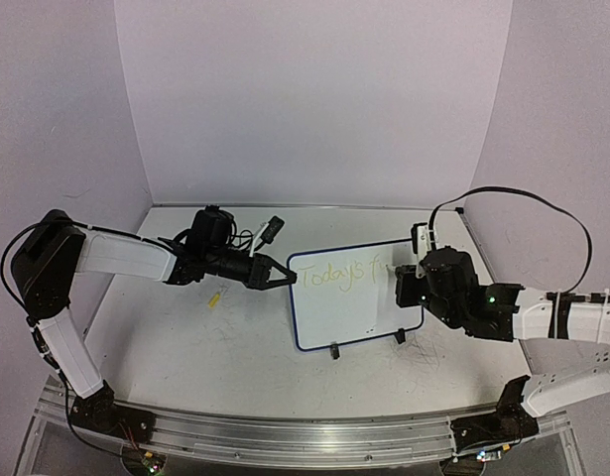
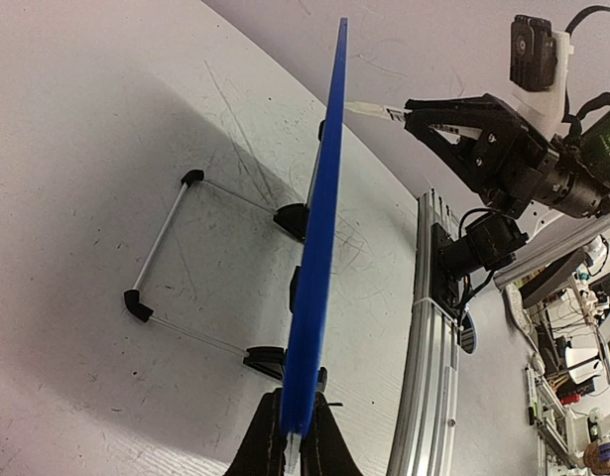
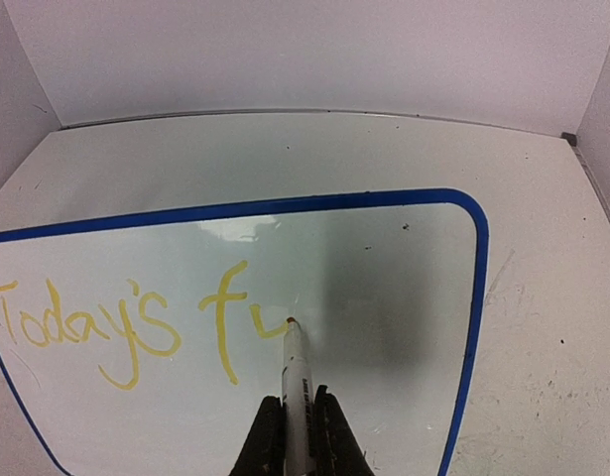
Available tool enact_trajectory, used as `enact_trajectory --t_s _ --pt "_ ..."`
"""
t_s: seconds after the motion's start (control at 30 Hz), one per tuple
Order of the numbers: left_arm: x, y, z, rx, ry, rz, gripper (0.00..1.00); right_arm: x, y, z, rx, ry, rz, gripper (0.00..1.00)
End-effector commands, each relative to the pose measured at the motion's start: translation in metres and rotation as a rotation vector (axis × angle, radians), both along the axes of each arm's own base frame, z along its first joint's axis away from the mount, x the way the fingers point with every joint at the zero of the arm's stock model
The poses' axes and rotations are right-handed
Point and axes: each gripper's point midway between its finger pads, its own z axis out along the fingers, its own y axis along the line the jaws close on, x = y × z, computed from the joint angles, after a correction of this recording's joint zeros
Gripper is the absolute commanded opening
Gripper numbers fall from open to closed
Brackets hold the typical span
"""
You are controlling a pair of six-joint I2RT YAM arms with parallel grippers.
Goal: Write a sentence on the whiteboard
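Note:
The whiteboard (image 1: 354,297) with a navy frame stands tilted on two black feet at mid-table. Pale-yellow writing (image 3: 86,327) on it reads "Today's fu" in the right wrist view. My left gripper (image 1: 281,275) is shut on the board's left edge, seen edge-on as a blue strip (image 2: 319,248) in the left wrist view. My right gripper (image 3: 295,426) is shut on a white marker (image 3: 297,382), whose tip touches the board at the end of the "u". In the top view the right gripper (image 1: 409,283) is at the board's right side.
A small yellow marker cap (image 1: 214,297) lies on the table left of the board. The board's wire stand (image 2: 176,248) rests behind it. The aluminium rail (image 1: 285,431) runs along the near edge. Grey scribbles mark the tabletop (image 1: 424,357).

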Motion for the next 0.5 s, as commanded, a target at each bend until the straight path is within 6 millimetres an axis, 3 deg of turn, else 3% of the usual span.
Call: enact_trajectory --t_s 0.0,0.47 --pt "0.005 -0.0003 0.0076 0.004 -0.015 0.009 0.0 0.016 -0.0018 0.0255 0.024 -0.069 -0.048 0.0" --pt "0.005 -0.0006 0.0071 0.004 -0.014 0.007 0.0 0.0198 -0.0001 0.0298 0.032 -0.078 -0.04 0.0"
